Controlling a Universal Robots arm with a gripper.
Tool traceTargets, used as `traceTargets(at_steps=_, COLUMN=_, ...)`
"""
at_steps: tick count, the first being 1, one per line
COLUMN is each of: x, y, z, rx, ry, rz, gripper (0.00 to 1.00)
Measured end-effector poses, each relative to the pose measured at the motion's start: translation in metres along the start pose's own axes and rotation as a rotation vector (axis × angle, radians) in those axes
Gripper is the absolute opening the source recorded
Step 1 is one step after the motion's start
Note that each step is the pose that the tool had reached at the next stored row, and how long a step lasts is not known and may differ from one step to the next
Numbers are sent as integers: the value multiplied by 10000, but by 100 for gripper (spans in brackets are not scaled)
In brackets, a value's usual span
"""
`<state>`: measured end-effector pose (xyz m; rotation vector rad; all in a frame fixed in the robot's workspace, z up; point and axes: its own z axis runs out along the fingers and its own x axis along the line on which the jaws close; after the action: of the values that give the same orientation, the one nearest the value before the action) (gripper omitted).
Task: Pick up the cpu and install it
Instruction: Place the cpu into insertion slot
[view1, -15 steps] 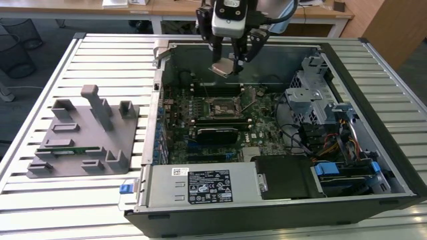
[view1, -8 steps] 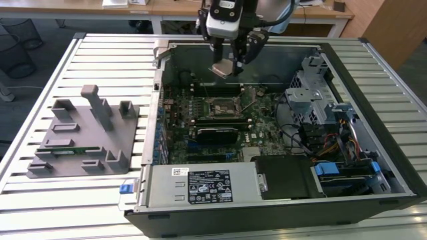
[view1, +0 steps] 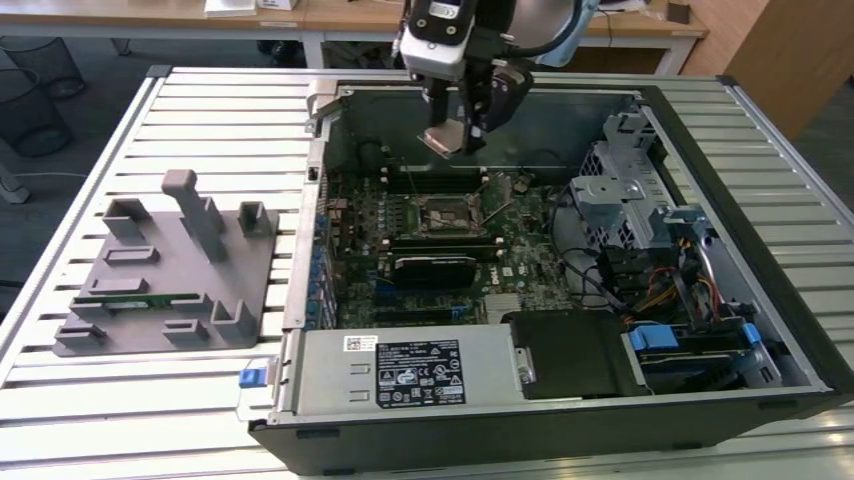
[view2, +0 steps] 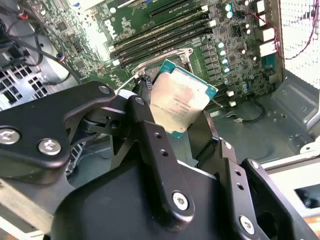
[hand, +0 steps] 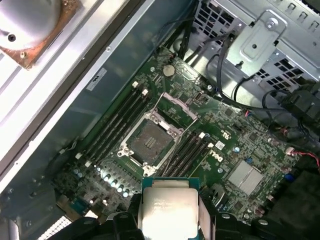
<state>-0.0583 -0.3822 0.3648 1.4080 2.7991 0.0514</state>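
The gripper (view1: 457, 135) (view2: 177, 116) (hand: 169, 222) is closed on the cpu (view1: 447, 140) (view2: 182, 97) (hand: 169, 207), with one finger bearing on each of two opposite edges. The cpu is slightly rectangular, so it has a long axis. Its shiny metal top faces the cameras in both wrist views. In the exterior view it hangs tilted, not parallel to the board below. The gripper holds it in the air inside the open computer case (view1: 561, 440), clear of all components. The socket (view1: 445, 213) (hand: 150, 142) lies below the gripper on the motherboard (view1: 534, 250) (hand: 225, 150), flanked by memory slots (hand: 115, 125). A grey fixture tray (view1: 160, 270) sits outside the case, well apart from the gripper.
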Motion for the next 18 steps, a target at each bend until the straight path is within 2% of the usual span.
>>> traceTargets(at_steps=18, x=19, y=18, z=24, rx=-33, ry=-95, rz=1892, gripper=53)
